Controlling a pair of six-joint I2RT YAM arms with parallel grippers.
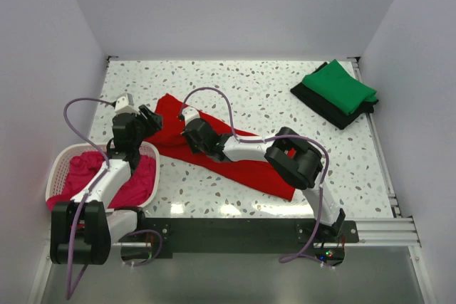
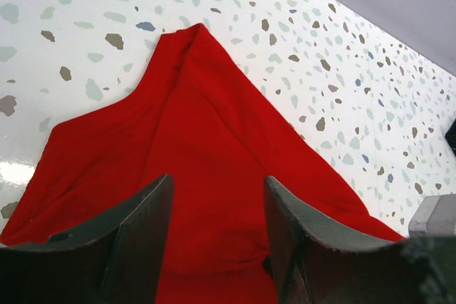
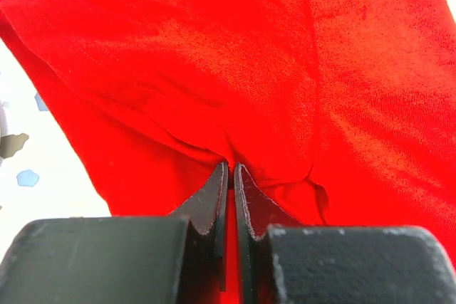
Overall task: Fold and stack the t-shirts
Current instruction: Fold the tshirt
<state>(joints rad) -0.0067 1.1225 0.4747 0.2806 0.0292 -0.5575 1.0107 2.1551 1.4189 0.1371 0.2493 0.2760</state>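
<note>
Some of the red t-shirt (image 1: 256, 172) hides beneath the pinching right claw (image 3: 229, 171).

**Two white-and-black arms with lilac cables**

The left arm (image 1: 107, 176) and the right arm (image 1: 246, 149) are built the same way: white links between bulky black joint housings (image 1: 296, 161). A thin lilac cable (image 1: 71, 115) runs outside each arm in loose loops. Both bases are fixed on a black plate (image 1: 228, 227) along the near edge of the worktop. The left gripper (image 2: 217, 197) has two thick dark grey fingers (image 2: 139, 240) with curved, matte faces. The right gripper (image 3: 229, 172) has the same dark grey fingers (image 3: 206, 204), and their thin edges are scuffed pale.
</note>
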